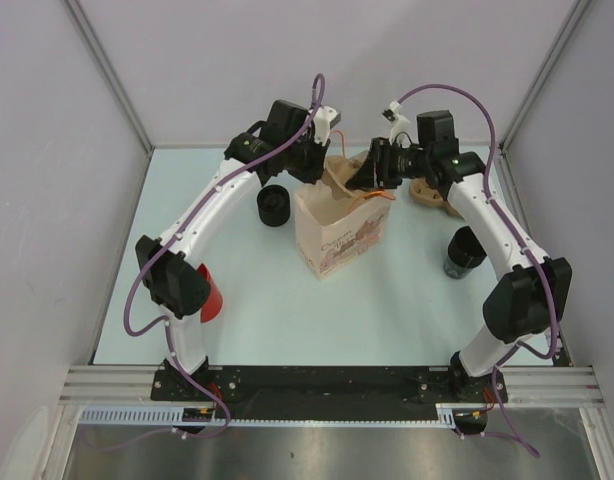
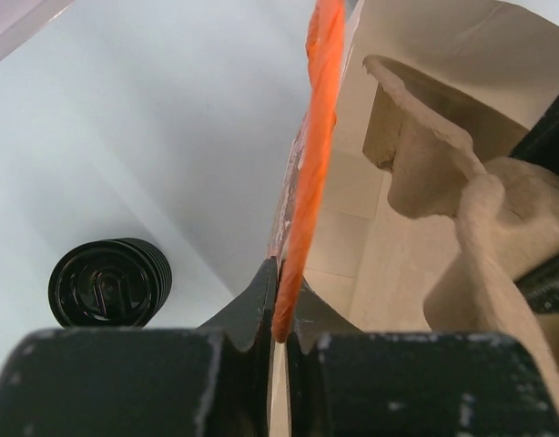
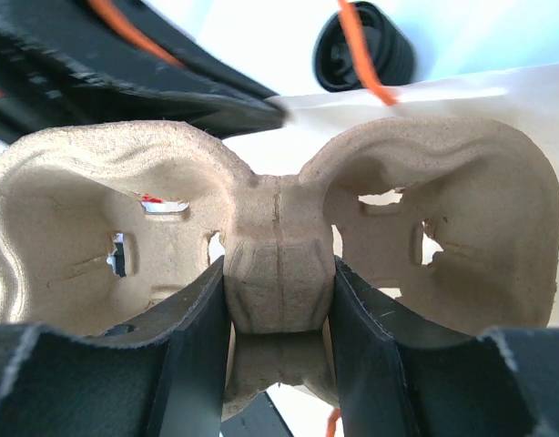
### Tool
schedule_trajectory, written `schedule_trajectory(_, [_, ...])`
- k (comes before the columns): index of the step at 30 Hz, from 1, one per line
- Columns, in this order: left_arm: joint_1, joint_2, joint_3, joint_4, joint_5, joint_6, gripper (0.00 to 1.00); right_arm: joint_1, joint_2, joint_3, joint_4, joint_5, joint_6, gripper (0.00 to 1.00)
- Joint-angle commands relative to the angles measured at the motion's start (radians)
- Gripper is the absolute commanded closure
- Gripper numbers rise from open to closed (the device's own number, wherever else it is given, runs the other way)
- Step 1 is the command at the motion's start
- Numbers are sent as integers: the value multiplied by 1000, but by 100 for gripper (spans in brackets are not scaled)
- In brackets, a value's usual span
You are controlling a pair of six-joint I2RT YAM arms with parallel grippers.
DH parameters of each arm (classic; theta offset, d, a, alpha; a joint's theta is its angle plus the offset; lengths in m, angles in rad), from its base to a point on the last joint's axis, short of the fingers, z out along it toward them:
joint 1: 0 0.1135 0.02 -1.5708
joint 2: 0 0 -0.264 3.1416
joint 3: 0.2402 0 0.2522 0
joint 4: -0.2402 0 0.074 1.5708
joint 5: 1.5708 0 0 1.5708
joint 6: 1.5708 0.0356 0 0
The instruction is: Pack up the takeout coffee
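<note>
the left gripper [image 2: 281, 302] pinched the orange handle [image 2: 318, 137] so the paper bag [image 1: 339, 238] stood open, while the right gripper [image 3: 279, 284] clamped the pulp cup carrier [image 3: 434, 209] by its middle ridge at the bag's mouth.

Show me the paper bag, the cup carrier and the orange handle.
paper bag [image 1: 345, 240]: top external view, printed front face.
cup carrier [image 3: 279, 264]: right wrist view, centre ridge.
orange handle [image 2: 318, 146]: left wrist view, mid-cord.
</note>
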Motion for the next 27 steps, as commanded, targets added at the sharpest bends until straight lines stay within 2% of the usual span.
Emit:
schedule_trajectory(1, [-9,-33,37,1,-20,-19,92,7,20,90,-74,108,-45,76])
schedule_trajectory(9, [-9,-38,36,1,-29,-19,92,55,68,178,-210,292,-122,77])
schedule_trajectory(17, [-9,-42,40,0,-26,-19,92,130,81,193,-235,456,-174,77])
schedule_trajectory(27, [-9,-45,40,-3,-72,-19,90,190,92,184,-275,552,-223,77])
